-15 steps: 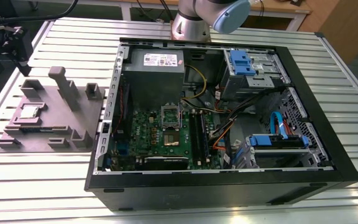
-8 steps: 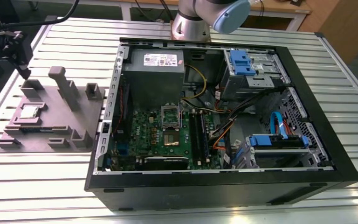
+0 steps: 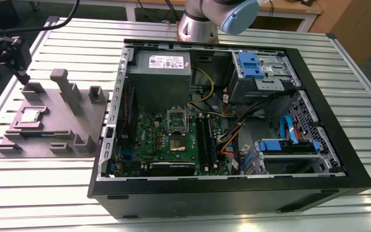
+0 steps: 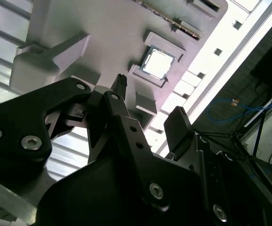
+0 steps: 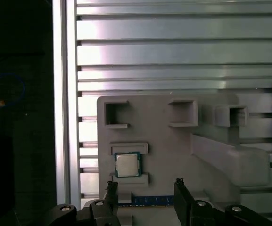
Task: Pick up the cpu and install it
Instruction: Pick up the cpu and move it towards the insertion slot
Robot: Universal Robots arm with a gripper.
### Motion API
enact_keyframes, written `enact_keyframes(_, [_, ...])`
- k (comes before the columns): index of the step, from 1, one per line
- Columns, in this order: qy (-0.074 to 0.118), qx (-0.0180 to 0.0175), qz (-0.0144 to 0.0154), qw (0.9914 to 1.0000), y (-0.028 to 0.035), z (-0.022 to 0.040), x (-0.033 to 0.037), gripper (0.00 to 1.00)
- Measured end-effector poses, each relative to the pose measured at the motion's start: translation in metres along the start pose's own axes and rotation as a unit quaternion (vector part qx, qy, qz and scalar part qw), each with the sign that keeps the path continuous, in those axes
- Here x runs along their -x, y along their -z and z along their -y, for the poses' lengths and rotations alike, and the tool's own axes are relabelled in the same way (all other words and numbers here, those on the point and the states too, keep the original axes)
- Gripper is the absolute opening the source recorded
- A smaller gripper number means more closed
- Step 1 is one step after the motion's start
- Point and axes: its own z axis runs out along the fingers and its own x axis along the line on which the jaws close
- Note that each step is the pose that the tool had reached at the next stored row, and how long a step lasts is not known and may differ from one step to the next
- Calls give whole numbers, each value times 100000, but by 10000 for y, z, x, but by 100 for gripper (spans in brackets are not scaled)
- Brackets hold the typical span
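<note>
Slatted aluminium table carries everything I'm working with: the open computer case and, at its nine o'clock in the exterior view, a grey fixture tray. The cpu lies flat in a pocket of that tray, with nothing touching it. My gripper hangs at roughly eleven o'clock from the cpu in that same view. Its fingers are partly open and hold nothing. In the first wrist view the cpu lies just ahead of the tips, nearer one finger than the other. It is square, so it has no long axis, and its edges look squared up to the finger line. I judge the wrist is pointing straight down over the tray.
</note>
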Motion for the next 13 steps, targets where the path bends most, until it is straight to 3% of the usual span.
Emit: enact_keyframes(13, [-2, -5, -4, 100000, -38, 0, -6, 59])
